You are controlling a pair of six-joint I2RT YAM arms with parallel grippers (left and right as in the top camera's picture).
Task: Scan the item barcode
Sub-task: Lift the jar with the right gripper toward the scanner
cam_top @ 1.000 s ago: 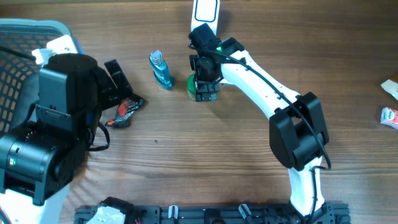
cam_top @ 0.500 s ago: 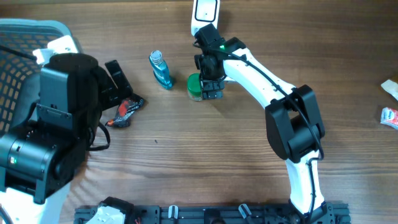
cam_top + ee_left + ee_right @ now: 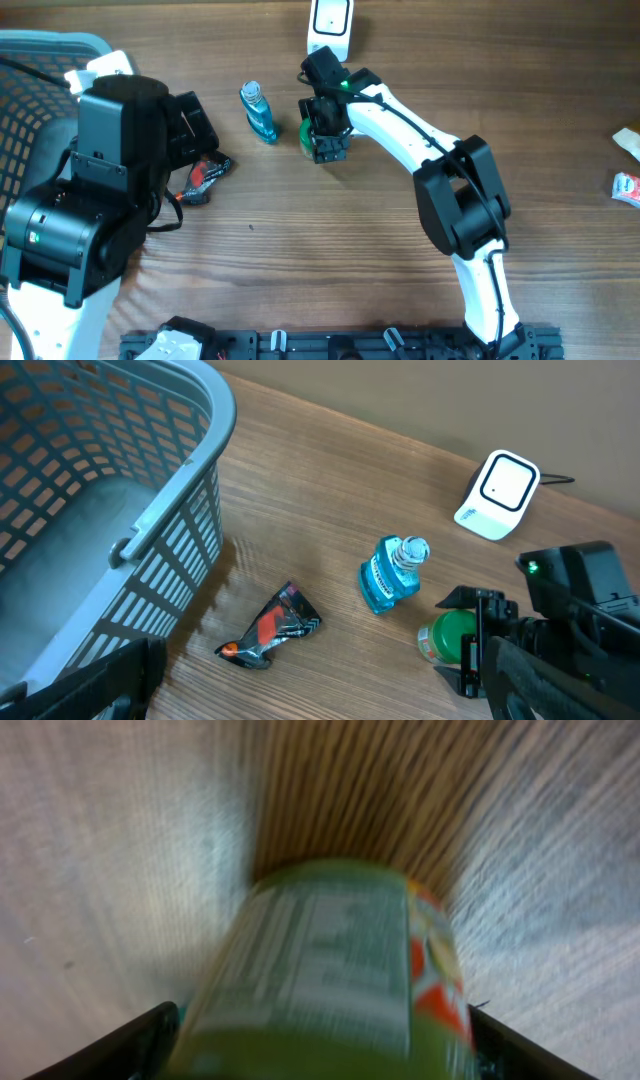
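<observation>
Right wrist view showed the green bottle (image 3: 320,960) between the fingers of the right gripper (image 3: 320,1038), on the table (image 3: 300,250) near the white scanner (image 3: 330,22). Whether they had clamped it could not be told. An off-centre squeeze could knock it into the blue bottle (image 3: 260,112) nearby.

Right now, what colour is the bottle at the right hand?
Green bottle, pale printed label, red-orange patch; clearest in right wrist view.

Table (image 3: 300,250) was brown wood-grain, evenly lit; behind it was probably a plain tan wall (image 3: 420,395).
</observation>
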